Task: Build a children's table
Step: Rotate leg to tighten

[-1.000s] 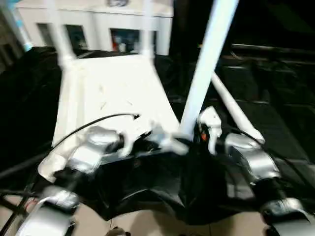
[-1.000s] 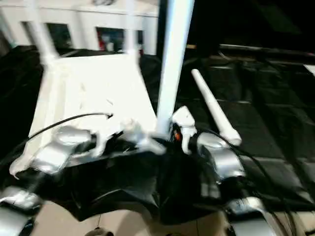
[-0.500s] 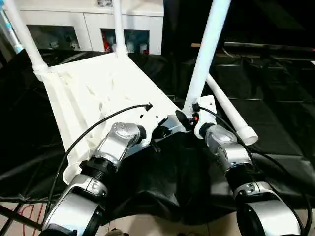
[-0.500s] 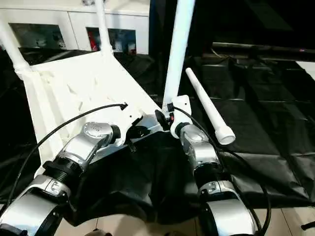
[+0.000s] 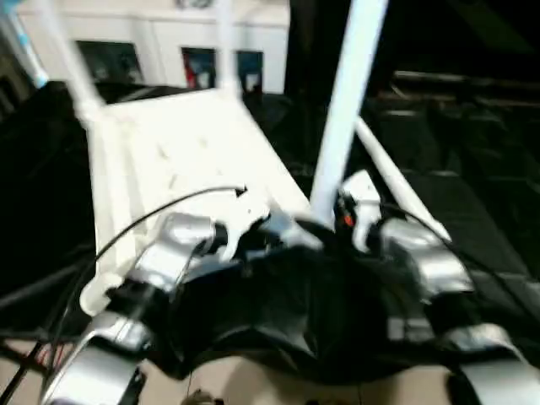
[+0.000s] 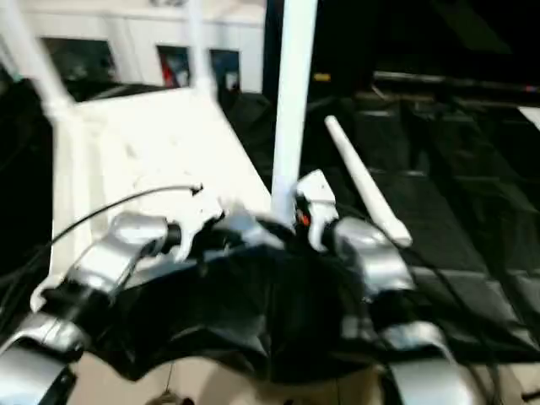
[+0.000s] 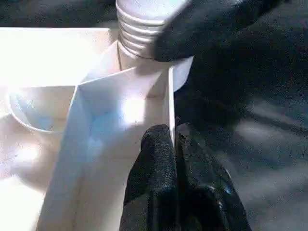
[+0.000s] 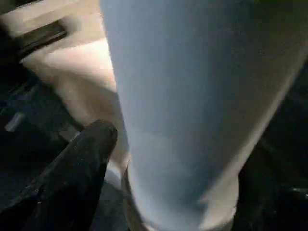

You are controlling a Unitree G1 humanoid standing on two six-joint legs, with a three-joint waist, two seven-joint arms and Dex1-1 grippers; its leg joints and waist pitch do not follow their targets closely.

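The white tabletop (image 5: 181, 160) is lying underside up on black sheeting (image 5: 472, 211), ribs showing, though the head views are smeared so the rib detail is mush. Two legs stand up at its far corners, one far-left (image 5: 72, 72) and one far-right (image 5: 226, 51), both cut off by the top edge. A third leg (image 5: 346, 101) rises at the near right corner, top also cropped, and a fourth leg (image 5: 396, 181) lies loose on the sheeting just beside it. The left tool (image 7: 174, 144) is pinched onto a thin wall of the tabletop near the threaded socket. The right tool (image 8: 144, 159) has one black finger (image 8: 82, 159) against the upright leg; the other finger is hidden behind the tube, so can't tell whether it's actually clamped. White cabinet (image 5: 169, 51) blurry at the back.
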